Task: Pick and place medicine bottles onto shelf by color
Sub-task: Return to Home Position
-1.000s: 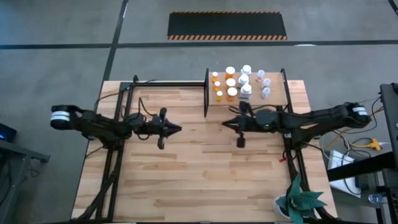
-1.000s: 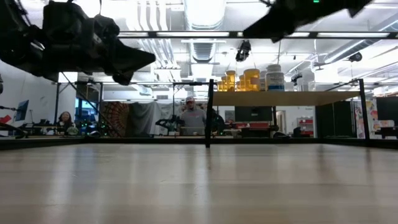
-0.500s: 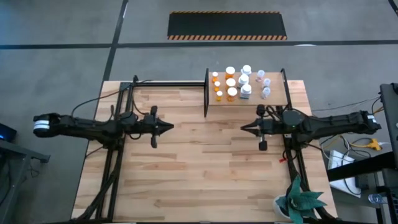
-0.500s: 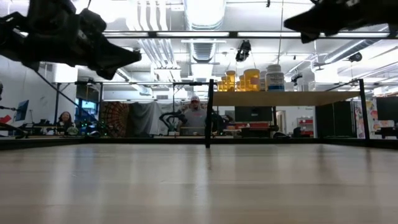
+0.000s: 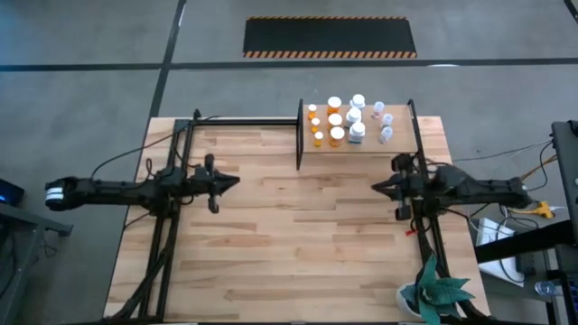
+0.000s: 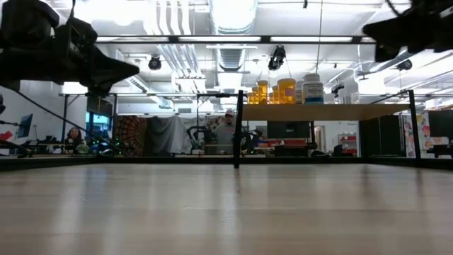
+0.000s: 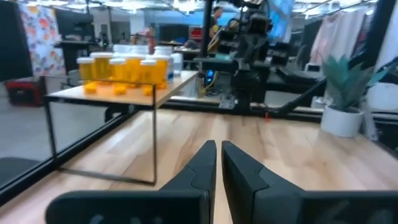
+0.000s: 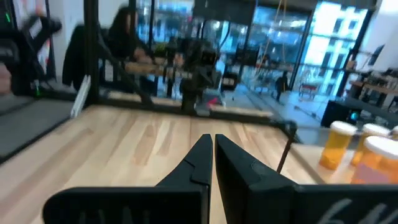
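Several medicine bottles (image 5: 348, 120) stand upright on their bases on the shelf (image 5: 397, 146), a small raised wood board on black posts at the table's far right: orange ones (image 5: 318, 122) toward the left, white ones (image 5: 379, 117) toward the right. The low view shows them (image 6: 283, 91) on the board (image 6: 325, 112). My left gripper (image 5: 237, 180) is shut and holds nothing, level over the table's left half, pointing right. My right gripper (image 5: 376, 187) is shut and holds nothing, level near the shelf's near right post, pointing left.
A potted green plant (image 5: 436, 291) stands at the table's near right corner. Black frame rails (image 5: 244, 120) run along the far edge to the shelf's left post (image 5: 299, 135). People show in the room beyond the table (image 6: 226, 131).
Both arms have drawn back level from the table's middle: my left gripper toward the left edge, my right gripper toward the right edge and somewhat lower. Both stay shut and hold nothing. The bottles have not moved.
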Controlling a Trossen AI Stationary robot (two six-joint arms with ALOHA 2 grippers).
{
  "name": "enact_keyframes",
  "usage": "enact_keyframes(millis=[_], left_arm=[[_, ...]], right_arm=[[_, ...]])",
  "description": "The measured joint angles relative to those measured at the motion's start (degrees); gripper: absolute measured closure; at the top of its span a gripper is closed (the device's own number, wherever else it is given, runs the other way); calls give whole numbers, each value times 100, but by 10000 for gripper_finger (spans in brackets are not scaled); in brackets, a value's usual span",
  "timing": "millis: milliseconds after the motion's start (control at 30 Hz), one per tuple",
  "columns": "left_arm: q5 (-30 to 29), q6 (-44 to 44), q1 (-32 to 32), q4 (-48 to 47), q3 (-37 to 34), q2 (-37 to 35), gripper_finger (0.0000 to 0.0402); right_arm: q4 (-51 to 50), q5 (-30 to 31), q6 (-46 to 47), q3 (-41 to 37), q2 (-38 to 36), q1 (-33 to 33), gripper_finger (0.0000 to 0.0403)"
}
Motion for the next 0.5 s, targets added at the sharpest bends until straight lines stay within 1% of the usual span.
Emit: enact_keyframes(millis=[100,133,200,267,500], left_arm=[[-108,1,80,-415,-3,-305,393],[-122,-1,110,-522,-3,-392,393],[-180,1,169,-846,-5,-604,393],[-298,1,213,-1149,-7,-854,393],[-470,-4,267,-1892,-12,-1674,393]], right_arm=[[-398,30,29,-68,-551,-22,394],[-299,65,27,-56,-544,-30,394],[-515,173,5,-105,-527,-54,394],[-256,320,-7,-155,-398,-91,394],[214,313,-2,-627,-546,-253,394]])
